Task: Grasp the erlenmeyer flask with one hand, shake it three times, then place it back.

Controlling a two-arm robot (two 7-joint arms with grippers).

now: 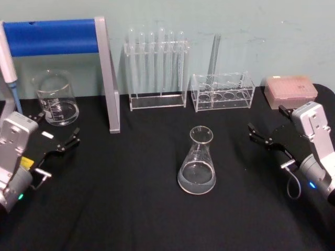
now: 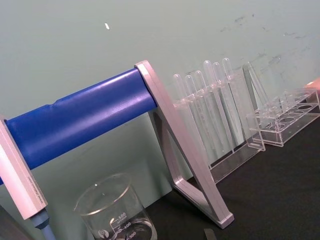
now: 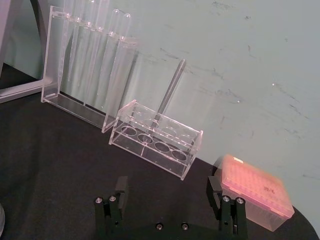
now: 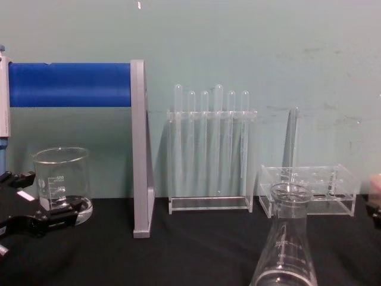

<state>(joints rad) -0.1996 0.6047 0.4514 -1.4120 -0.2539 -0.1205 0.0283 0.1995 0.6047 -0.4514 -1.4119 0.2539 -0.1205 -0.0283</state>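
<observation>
Jaws wide, left gripper and right gripper over black table.

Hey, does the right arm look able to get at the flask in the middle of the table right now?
Probably yes. The right gripper sits open to the right of the erlenmeyer flask, with bare black tabletop between them and nothing standing in that gap.

A pale green wall, faintly scuffed, runs along the far edge of a table covered in black cloth.
</observation>
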